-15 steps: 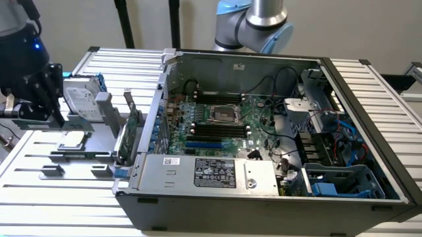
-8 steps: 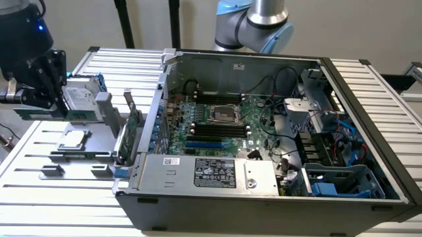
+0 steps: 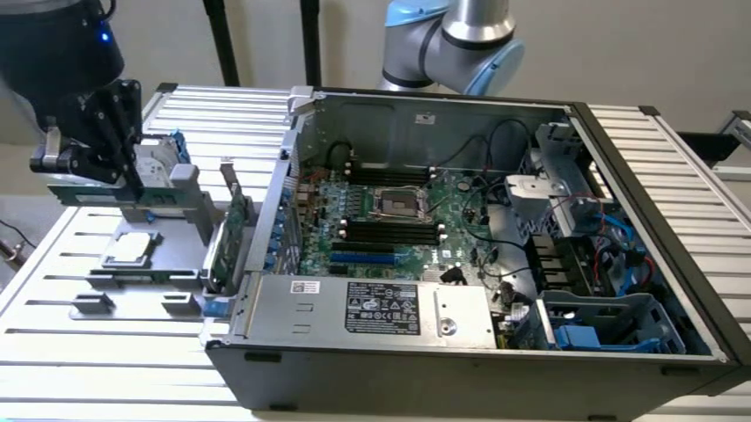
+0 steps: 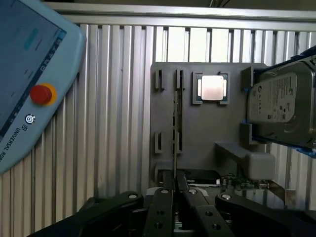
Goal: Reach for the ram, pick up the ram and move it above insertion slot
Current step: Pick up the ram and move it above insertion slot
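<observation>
Grey holder point(image 4: 197, 133) lies under your gripper point(image 4: 175, 190), whose fingers pinch the ram point(image 4: 175, 143) edge-on.

Lighting is even, diffuse and moderately bright in both views. The ribbed aluminium table point(image 3: 70, 352) reflects soft light with harsh glare in places. The interior of the open grey computer case point(image 3: 470, 220) is dimmer, with shadow under its walls. In the wrist view, the black tool point(image 4: 175, 207) appears dark and slightly blurred, and the square silver processor chip point(image 4: 213, 89) shows pale glare.

My fingers point(image 4: 163, 207) straddle the ram point(image 4: 175, 128); the hard drive point(image 4: 281, 108) crowds one side, and bare grey fixture plate point(image 4: 212, 133) lies ahead.
</observation>
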`<state>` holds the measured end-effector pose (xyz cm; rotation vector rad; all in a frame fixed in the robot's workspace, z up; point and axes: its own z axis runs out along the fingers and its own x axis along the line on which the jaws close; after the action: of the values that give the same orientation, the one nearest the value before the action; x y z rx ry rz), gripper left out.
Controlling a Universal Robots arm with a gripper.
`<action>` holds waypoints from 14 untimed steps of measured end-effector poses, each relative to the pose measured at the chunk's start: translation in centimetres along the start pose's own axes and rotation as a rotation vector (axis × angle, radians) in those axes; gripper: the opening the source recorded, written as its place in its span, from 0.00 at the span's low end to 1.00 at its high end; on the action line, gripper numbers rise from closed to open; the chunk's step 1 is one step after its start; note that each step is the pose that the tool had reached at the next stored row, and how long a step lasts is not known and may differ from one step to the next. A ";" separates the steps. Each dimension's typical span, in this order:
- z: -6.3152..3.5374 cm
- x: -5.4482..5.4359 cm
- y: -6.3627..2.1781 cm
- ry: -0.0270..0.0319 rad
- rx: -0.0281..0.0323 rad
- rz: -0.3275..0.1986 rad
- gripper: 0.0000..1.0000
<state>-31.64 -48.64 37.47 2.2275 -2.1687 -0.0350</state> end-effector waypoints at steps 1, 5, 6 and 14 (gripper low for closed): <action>-0.11 -0.1 -0.26 0.0001 -0.0001 0.000 0.13; -0.51 -0.4 -1.35 0.0000 0.0000 0.000 0.13; -0.60 -0.4 -1.62 0.0001 -0.0001 0.000 0.13; -1.30 -1.0 -3.88 0.0001 -0.0001 0.000 0.13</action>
<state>-27.74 -47.50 38.61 2.2274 -2.1687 -0.0350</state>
